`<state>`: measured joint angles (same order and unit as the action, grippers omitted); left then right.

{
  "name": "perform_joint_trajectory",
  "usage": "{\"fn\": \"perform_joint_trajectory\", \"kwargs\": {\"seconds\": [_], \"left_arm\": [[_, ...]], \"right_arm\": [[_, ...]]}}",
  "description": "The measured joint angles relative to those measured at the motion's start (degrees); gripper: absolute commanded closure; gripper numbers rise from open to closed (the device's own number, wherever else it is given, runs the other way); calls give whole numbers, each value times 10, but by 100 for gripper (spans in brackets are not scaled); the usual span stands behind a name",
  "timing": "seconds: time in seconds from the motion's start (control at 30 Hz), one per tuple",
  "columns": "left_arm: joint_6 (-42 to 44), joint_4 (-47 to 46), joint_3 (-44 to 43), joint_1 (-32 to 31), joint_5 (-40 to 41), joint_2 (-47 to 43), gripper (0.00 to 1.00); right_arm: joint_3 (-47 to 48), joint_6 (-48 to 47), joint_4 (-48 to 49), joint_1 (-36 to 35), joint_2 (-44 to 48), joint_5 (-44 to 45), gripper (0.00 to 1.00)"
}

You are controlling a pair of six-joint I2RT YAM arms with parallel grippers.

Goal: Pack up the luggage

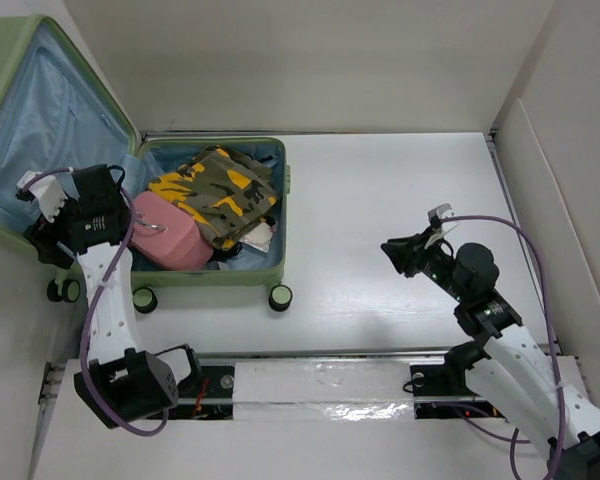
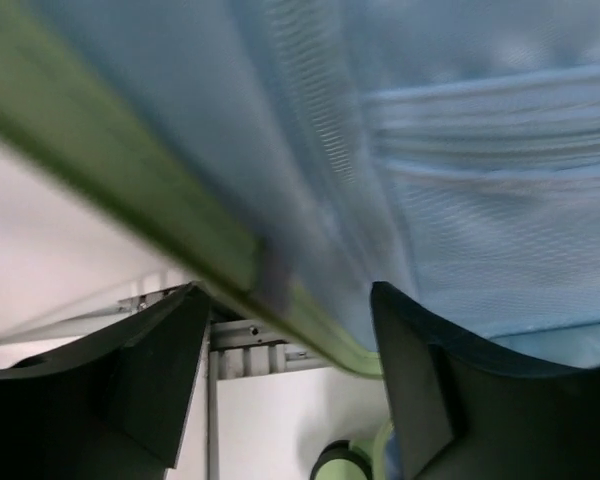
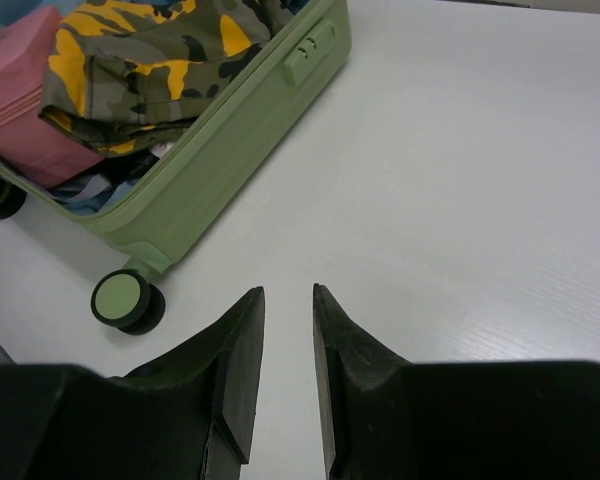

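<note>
Since both bags look to be in, I reckon the step now is swinging the lid shut. Nearest me, off to the right of the luggage, my right hand hangs over the bare surface, fingers all but together with nothing in them. The luggage itself lies open on the surface, wheels toward me, with the pink pouch and camouflage bag piled in its base.

At the luggage's far-left side, my left hand has its fingers apart, straddling the green rim of the raised lid. It's not clamped, as far as I can tell.

Tips imo: get a firm pinch on that rim first, then follow an arc round the hinge instead of shoving straight across. The camo bag looks heaped above the luggage's edge, so the right hand might need to press it down.
</note>
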<state>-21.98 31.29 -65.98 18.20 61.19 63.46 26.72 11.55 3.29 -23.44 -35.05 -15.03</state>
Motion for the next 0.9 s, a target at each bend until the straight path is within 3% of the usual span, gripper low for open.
{"fn": "perform_joint_trajectory", "kwargs": {"seconds": [0.07,0.23,0.43,0.47,0.5,0.6,0.67,0.73,0.9], "left_arm": [[-3,2,-20,-1,-5,23,52],[0,-1,-26,26,-12,39,55],[-9,0,-27,57,-35,47,83],[-10,3,-29,57,-37,47,95],[-12,3,-32,58,-41,47,100],[-21,5,-49,53,-55,47,100],[-13,3,-53,21,-36,44,100],[7,-1,-46,-61,23,38,100],[74,16,-2,-349,192,0,100]], "right_arm": [[1,-2,0,-7,-3,0,68],[4,-5,-12,-10,0,6,68],[5,-4,-14,-10,10,25,68],[6,-4,-14,-10,8,26,68],[7,-4,-14,-10,5,26,68],[7,-4,-16,-10,-3,30,68],[7,-3,-16,-10,-5,31,68],[7,-2,-15,-11,-9,31,68],[7,-2,-14,-15,-30,33,68]]}}
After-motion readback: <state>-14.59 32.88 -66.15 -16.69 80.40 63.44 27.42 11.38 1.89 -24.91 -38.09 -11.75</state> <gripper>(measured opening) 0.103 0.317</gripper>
